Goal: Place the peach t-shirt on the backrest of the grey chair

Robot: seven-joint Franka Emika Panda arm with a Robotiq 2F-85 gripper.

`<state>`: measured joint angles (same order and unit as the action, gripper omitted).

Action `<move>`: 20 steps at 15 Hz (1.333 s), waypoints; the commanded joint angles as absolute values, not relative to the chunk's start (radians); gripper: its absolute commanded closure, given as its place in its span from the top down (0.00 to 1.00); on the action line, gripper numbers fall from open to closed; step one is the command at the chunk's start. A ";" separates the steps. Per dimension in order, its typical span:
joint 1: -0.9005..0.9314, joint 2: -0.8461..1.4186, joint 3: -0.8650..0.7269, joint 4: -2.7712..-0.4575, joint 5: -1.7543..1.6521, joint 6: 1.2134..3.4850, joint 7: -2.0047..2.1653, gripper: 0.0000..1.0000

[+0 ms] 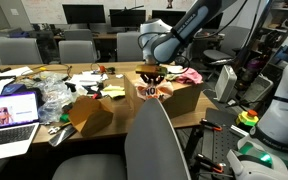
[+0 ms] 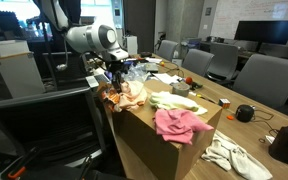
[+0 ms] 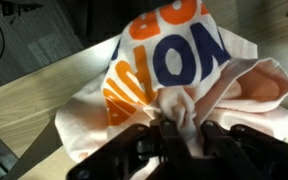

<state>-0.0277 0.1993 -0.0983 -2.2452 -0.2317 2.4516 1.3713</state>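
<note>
The peach t-shirt [image 3: 174,70], with orange and blue lettering, fills the wrist view. My gripper [image 3: 176,128] is shut on a bunched fold of it. In both exterior views the shirt [image 1: 152,90] [image 2: 127,95] hangs from the gripper [image 1: 150,74] [image 2: 115,72] at the top edge of a closed cardboard box [image 1: 179,98] [image 2: 154,135]. The grey chair [image 1: 156,140] stands in the foreground of an exterior view, its backrest facing the table, apart from the shirt. A dark chair [image 2: 44,125] stands next to the box.
A pink garment [image 2: 179,125] and a light green one [image 2: 171,101] lie on the box. An open box [image 1: 91,113], a laptop [image 1: 9,110], plastic bags [image 1: 54,95] and clutter cover the wooden table [image 1: 124,72]. More chairs and monitors stand behind.
</note>
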 commanded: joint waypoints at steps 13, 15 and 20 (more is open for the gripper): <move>-0.004 -0.336 0.080 -2.345 -0.262 2.005 1.271 0.05; 0.013 -0.366 0.126 -2.333 -0.274 1.950 1.227 0.05; 0.085 -0.417 0.237 -2.303 -0.295 1.866 1.119 0.05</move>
<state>0.0496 -0.3769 0.1914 -2.3266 -0.2717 1.9175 1.1873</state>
